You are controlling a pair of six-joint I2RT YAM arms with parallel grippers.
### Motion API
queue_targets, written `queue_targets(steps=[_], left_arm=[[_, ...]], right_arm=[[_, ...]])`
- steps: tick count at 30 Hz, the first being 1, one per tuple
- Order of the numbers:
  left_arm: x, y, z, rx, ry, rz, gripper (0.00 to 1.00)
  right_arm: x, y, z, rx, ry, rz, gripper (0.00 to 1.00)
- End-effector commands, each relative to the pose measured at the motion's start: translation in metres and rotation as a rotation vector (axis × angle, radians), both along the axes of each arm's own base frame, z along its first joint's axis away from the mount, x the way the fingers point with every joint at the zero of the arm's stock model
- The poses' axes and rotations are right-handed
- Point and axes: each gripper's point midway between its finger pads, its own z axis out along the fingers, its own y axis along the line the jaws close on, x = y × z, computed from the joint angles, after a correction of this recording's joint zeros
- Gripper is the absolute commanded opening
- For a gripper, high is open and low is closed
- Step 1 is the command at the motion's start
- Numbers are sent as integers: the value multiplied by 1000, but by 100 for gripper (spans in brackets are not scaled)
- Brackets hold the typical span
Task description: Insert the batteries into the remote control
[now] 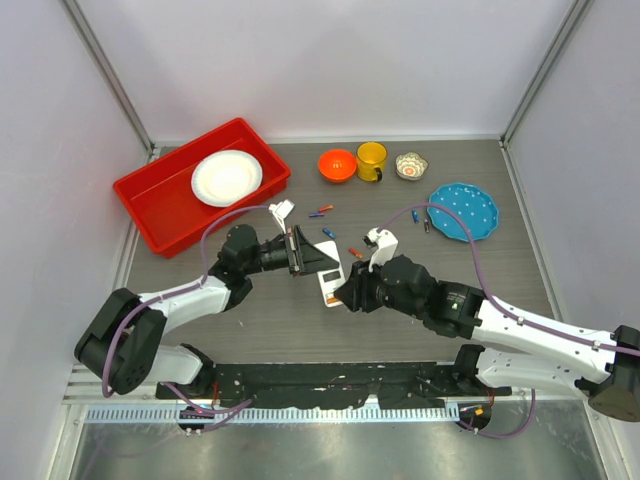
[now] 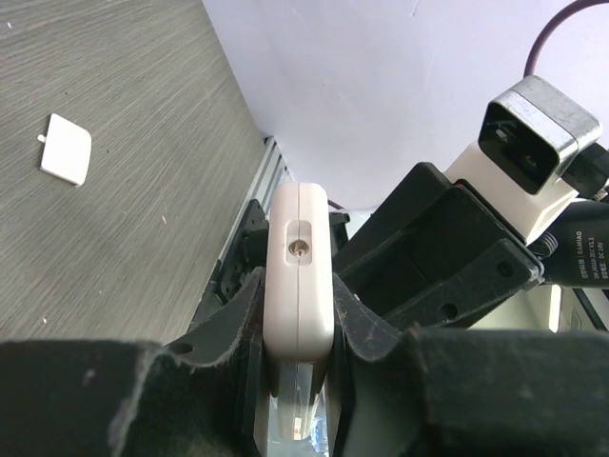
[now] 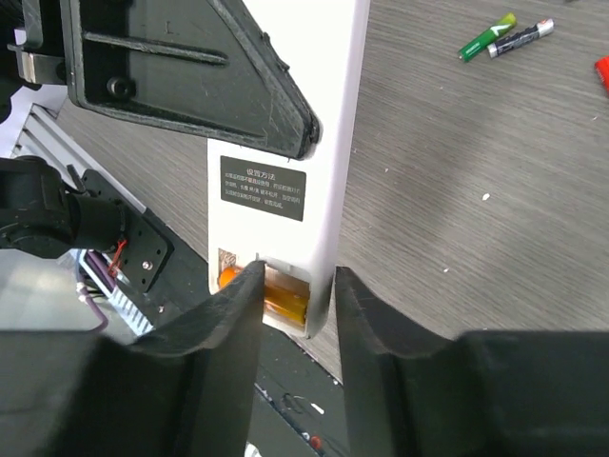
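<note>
Loading step: left claw [image 1: 305, 255] clamps the white rectangular remote control [image 3: 328, 190]; right claw [image 3: 298, 286], jaws apart, hovers over the orange cylindrical battery [image 3: 284, 297], which likely needs pressing flat.

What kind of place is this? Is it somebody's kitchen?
Probably a robot lab, not a kitchen: left arm and right arm bolted to a table, plain white walls boxed around it.

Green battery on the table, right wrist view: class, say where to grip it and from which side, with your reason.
Probably from straight above, pinching across its round body near the lower-left end: the green battery lies flat on the table, and a black battery crowds its other end.
</note>
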Motion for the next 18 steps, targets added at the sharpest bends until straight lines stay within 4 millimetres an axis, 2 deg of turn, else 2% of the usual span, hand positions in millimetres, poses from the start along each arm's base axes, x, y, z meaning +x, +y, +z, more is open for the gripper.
queue_targets(steps=[1, 2, 3, 5, 7, 8, 11, 13, 16, 17, 18], left_arm=[[0, -4, 30, -62, -58, -12, 0], [1, -4, 28, -56, -55, -10, 0], [1, -4, 24, -45, -47, -10, 0], [2, -4, 18, -33, -42, -8, 0], [3, -5, 15, -28, -37, -8, 0], [3, -5, 13, -26, -35, -8, 0], [3, -5, 14, -32, -38, -8, 0], [3, -5, 15, -37, -44, -5, 0], [3, -4, 16, -55, -49, 4, 0], [3, -3, 17, -69, -34, 6, 0], [3, -3, 24, -102, -60, 13, 0]], right_arm=[[3, -2, 7, -4, -45, -1, 46], [3, -1, 15, 19, -56, 3, 51], [4, 2, 25, 48, -71, 6, 61], [6, 3, 51, 102, -111, 6, 69], [7, 2, 67, 128, -140, 5, 81], [8, 0, 76, 127, -158, 0, 81], [13, -9, 84, 116, -186, -34, 82], [15, -16, 83, 113, -195, -60, 82], [17, -24, 74, 152, -186, -108, 82], [16, -25, 65, 173, -175, -113, 82], [15, -23, 61, 195, -164, -104, 82]])
